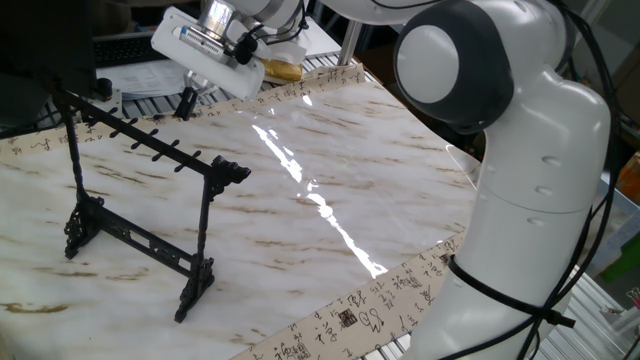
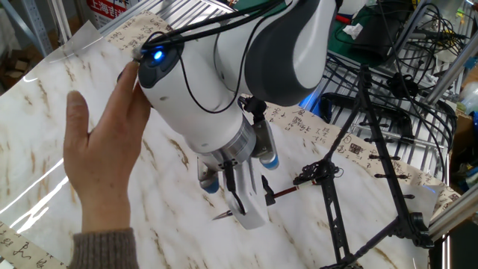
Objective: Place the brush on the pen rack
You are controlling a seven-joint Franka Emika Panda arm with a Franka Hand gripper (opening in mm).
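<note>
In the gripper [image 2: 240, 200] was the brush [image 2: 254, 204], held above the marbled table [image 1: 330, 170], its dark tip poking out to one side of the fingers and its reddish end to the other. Step in hand, as I judged it: holding the brush, already picked up. You had the gripper closed on the brush, the brush already lifted. The fingers were already pinched on the shaft. A person's hand [image 2: 104, 161] rested against the arm's wrist. Next move called for setting the brush on the pen rack [image 1: 140, 215], which stood beyond the brush's reddish end. The brush looked pencil-thin, dark, pointed at the tip. The rack was black and ornate, with short pegs along its top bar.
</note>
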